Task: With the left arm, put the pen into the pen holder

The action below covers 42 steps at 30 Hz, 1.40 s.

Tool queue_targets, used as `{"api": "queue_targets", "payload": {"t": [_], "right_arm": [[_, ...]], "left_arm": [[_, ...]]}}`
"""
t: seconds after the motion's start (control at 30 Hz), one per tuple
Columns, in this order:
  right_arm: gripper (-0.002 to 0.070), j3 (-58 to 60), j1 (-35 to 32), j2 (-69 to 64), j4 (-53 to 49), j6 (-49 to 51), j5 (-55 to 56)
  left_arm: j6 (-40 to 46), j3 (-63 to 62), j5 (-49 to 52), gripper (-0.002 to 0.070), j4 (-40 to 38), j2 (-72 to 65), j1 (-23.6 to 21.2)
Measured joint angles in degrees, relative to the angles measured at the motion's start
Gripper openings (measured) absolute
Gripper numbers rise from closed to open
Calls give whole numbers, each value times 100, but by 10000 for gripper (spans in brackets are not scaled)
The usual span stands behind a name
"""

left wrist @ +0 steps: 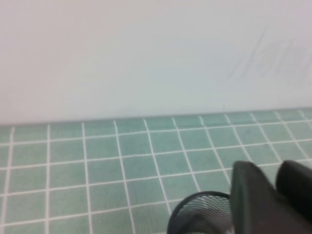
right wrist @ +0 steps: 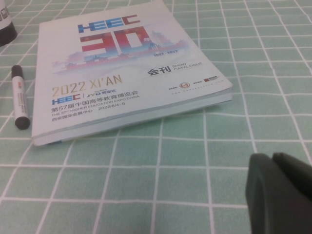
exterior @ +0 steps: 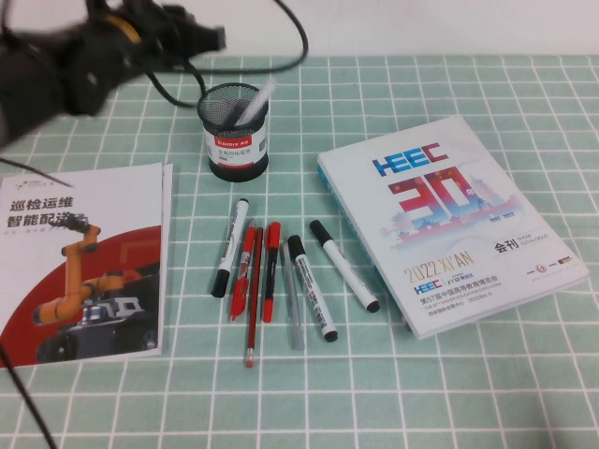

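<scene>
The black wire-mesh pen holder (exterior: 237, 140) with a white and red label stands upright at the back middle of the table. The slim white pen (exterior: 255, 101) stands inside it, leaning right, with its top above the rim. My left gripper (exterior: 211, 37) is blurred, up and to the left of the holder, clear of the pen and empty. In the left wrist view its fingertips (left wrist: 273, 170) stand slightly apart above the holder's rim (left wrist: 200, 214); the pen does not show there. My right gripper (right wrist: 272, 158) is shut and empty, low over the table near the catalogue.
A thick HEEC catalogue (exterior: 449, 220) lies at the right and shows in the right wrist view (right wrist: 122, 63). A red and white brochure (exterior: 80, 262) lies at the left. Several markers and pens (exterior: 271, 271) lie in a row in front of the holder.
</scene>
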<state>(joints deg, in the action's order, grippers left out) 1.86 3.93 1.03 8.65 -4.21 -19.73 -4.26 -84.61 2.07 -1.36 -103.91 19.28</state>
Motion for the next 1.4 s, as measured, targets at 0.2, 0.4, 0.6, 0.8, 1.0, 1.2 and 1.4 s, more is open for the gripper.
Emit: {"api": "queue_targets", "payload": {"t": [0.2, 0.4, 0.6, 0.8, 1.0, 1.2, 1.4], "right_arm": [[-20, 0, 0, 0, 0, 0, 0], [-20, 0, 0, 0, 0, 0, 0], [-20, 0, 0, 0, 0, 0, 0], [-20, 0, 0, 0, 0, 0, 0], [-20, 0, 0, 0, 0, 0, 0], [-20, 0, 0, 0, 0, 0, 0], [-20, 0, 0, 0, 0, 0, 0]], "left_arm": [[238, 5, 1148, 9, 0, 1178, 0], [353, 800, 1322, 1, 0, 2593, 0], [377, 2412, 1058, 0, 0, 4263, 0], [331, 4257, 974, 0, -25, 5878, 0], [212, 5620, 953, 0, 20, 7363, 0], [191, 6226, 950, 0, 62, 8105, 0], [169, 6692, 740, 0, 136, 8780, 0]]}}
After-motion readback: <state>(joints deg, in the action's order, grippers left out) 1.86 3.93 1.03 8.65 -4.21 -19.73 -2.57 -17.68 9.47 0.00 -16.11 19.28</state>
